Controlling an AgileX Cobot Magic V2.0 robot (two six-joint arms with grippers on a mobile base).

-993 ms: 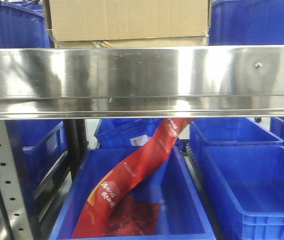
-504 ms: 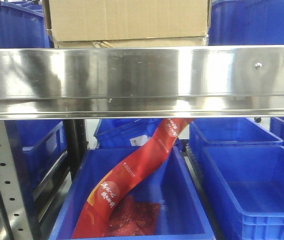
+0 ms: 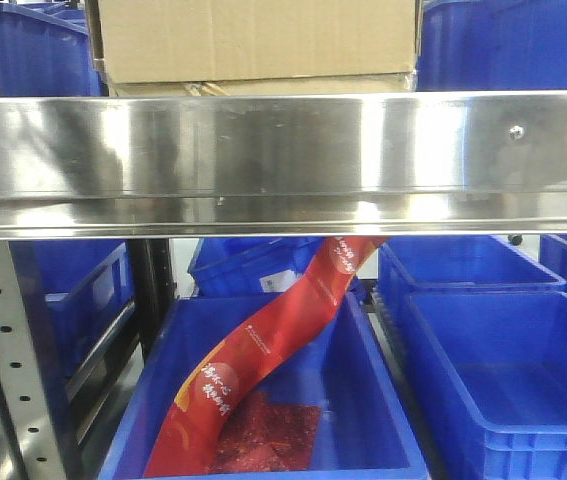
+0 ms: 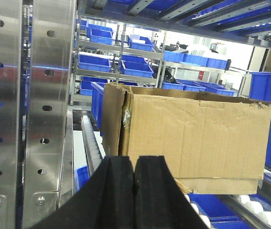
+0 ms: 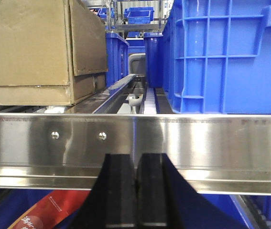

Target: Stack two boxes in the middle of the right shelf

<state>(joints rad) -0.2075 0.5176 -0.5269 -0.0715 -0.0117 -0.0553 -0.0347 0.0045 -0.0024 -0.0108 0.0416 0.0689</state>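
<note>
A brown cardboard box [image 3: 253, 40] stands on the shelf's roller track above the steel rail [image 3: 283, 160]. It also shows in the left wrist view [image 4: 192, 138], torn at its near left corner, and in the right wrist view [image 5: 35, 47] at upper left. I see only this one box. My left gripper [image 4: 134, 164] is shut and empty, close in front of the box's lower left corner. My right gripper [image 5: 136, 162] is shut and empty, low in front of the steel rail [image 5: 135, 143], to the right of the box. Neither gripper shows in the front view.
A tall blue crate [image 5: 226, 52] stands on the shelf right of the box, also in the front view [image 3: 508, 45]. A steel upright [image 4: 30, 109] is at my left gripper's left. Below the rail are blue bins [image 3: 503, 370], one holding a red packet [image 3: 263, 350].
A dark reflection has appeared on the right end of the steel rail. The box and bins have not moved.
</note>
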